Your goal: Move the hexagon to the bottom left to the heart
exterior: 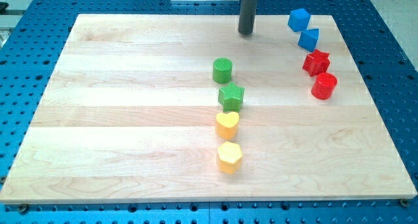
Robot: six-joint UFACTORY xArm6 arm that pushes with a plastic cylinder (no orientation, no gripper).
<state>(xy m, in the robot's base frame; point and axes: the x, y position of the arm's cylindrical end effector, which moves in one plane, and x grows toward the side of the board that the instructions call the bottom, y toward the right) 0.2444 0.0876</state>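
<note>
A yellow hexagon (229, 157) lies low in the middle of the wooden board (117, 119). A yellow heart (227, 125) lies just above it, almost touching. My tip (245, 33) stands near the board's top edge, far above both yellow blocks and up and to the right of a green cylinder (222, 70). It touches no block.
A green star (231, 96) lies between the green cylinder and the heart. At the view's upper right lie two blue blocks (299, 19) (309, 38), a red star (316, 63) and a red cylinder (324, 85). A blue perforated table (26, 28) surrounds the board.
</note>
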